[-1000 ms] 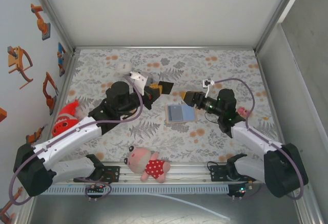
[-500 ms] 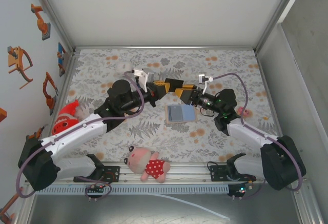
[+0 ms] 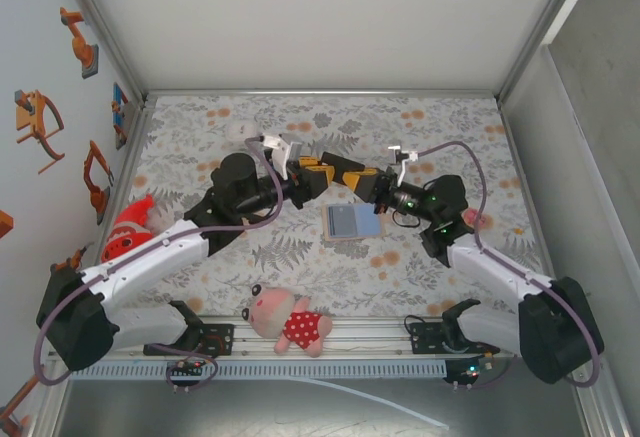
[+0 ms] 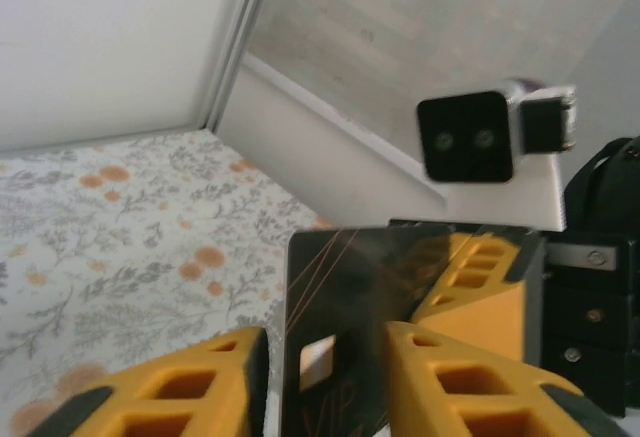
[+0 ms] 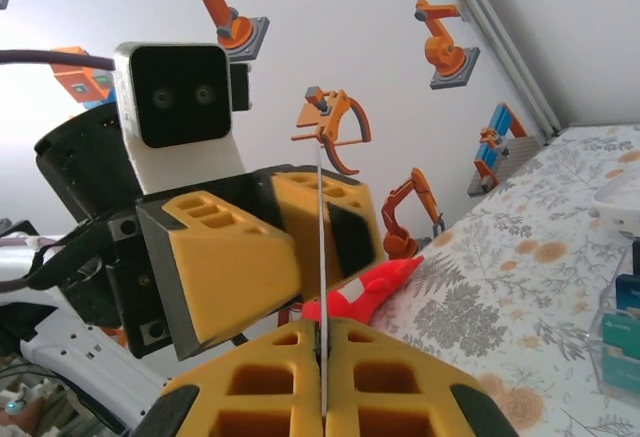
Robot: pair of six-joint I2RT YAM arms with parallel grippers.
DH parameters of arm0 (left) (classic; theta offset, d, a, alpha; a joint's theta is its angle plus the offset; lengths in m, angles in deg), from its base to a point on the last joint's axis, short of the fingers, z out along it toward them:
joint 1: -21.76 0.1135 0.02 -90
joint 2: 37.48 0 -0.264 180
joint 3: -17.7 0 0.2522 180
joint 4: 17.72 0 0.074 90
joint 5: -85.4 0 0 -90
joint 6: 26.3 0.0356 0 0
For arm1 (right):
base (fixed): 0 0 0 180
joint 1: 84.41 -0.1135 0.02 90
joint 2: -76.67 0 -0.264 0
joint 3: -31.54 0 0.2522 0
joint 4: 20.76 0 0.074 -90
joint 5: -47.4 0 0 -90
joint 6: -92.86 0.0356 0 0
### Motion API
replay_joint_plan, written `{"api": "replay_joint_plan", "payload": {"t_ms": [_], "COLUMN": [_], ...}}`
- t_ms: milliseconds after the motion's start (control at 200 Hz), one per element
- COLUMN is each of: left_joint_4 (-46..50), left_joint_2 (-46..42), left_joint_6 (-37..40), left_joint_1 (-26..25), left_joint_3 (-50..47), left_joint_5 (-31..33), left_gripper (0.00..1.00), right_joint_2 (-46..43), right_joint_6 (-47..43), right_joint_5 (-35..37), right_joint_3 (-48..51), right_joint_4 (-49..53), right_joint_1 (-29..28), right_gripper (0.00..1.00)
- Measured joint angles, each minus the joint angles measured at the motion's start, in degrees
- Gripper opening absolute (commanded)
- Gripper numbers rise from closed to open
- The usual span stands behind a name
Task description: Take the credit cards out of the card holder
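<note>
A black credit card (image 4: 400,267) with a VIP mark hangs in mid-air between the two grippers, above the back of the table. My right gripper (image 5: 322,327) is shut on it, and the card (image 5: 320,247) shows edge-on between its fingers. My left gripper (image 4: 325,342) is open: its yellow fingers (image 4: 190,377) stand either side of the card, with a gap showing on the left. From above, the left gripper (image 3: 318,172) and the right gripper (image 3: 358,179) meet tip to tip. The card holder (image 3: 350,224) lies open on the mat just in front of them, blue-grey faces up.
A pink plush pig (image 3: 288,322) lies near the front rail and a red plush (image 3: 128,232) at the left wall. A small white object (image 3: 240,130) sits at the back left. A small pink item (image 3: 473,219) lies by the right arm. Panel walls enclose the floral mat.
The right gripper rose from beside the card holder and moved left to meet the left gripper, which swung slightly right. The right gripper now pinches the card.
</note>
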Motion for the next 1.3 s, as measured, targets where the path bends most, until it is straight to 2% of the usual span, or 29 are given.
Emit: {"api": "replay_joint_plan", "payload": {"t_ms": [55,150,290,426,526,556,676,871,967,1102,1197,1297], "left_joint_4": [4.02,11.69,21.38,29.49,33.88,34.75,36.76,41.13,41.97,43.04,44.81,47.17], "left_joint_2": [-0.63,-2.1,-3.52,-2.6,-0.24,0.48,2.8,5.64,6.05,6.54,7.72,9.49], "left_joint_6": [2.54,6.8,13.53,19.43,22.77,23.56,26.93,28.24,29.07,30.23,31.01,32.0], "left_joint_1": [0.07,0.11,0.11,0.11,0.09,0.04,-0.5,-0.96,-0.96,-0.96,-0.96,-0.96], "left_joint_3": [1.22,4.7,11.41,16.9,20.04,20.59,20.9,22.77,23.54,24.41,25.81,27.82], "left_joint_5": [0.09,0.07,-1.09,-4.17,-6.6,-7.17,-8.55,-9.7,-10.88,-12.55,-13.4,-14.03], "left_gripper": [0.6,0.67,0.68,0.67,0.64,0.6,0.59,0.6,0.56,0.44,0.4,0.24], "right_joint_2": [-1.95,-5.38,-9.22,-10.54,-10.05,-9.79,-8.83,-7.65,-6.91,-5.66,-5.18,-4.85], "right_joint_6": [-2.93,-9.44,-19.5,-26.56,-29.77,-30.51,-32.3,-33.79,-34.21,-34.53,-34.86,-35.28], "right_joint_5": [-0.07,-0.2,-0.55,-2.43,-3.98,-4.39,-5.46,-6.14,-6.67,-7.8,-8.59,-9.14], "right_joint_3": [-0.57,-3.3,-8.33,-11.5,-12.74,-13.0,-13.38,-14.08,-14.49,-15.13,-15.19,-15.19], "right_joint_4": [4.37,15.82,31.82,42.49,48.0,49.18,52.17,54.01,54.14,54.14,54.16,54.45], "right_joint_1": [0.0,-0.02,-0.07,-0.22,-0.28,-0.28,-0.33,-0.44,-0.48,-0.59,-0.66,-0.79], "right_gripper": [0.0,0.0,0.0,0.0,0.0,0.0,0.0,0.0,0.0,0.0,0.0,0.0]}}
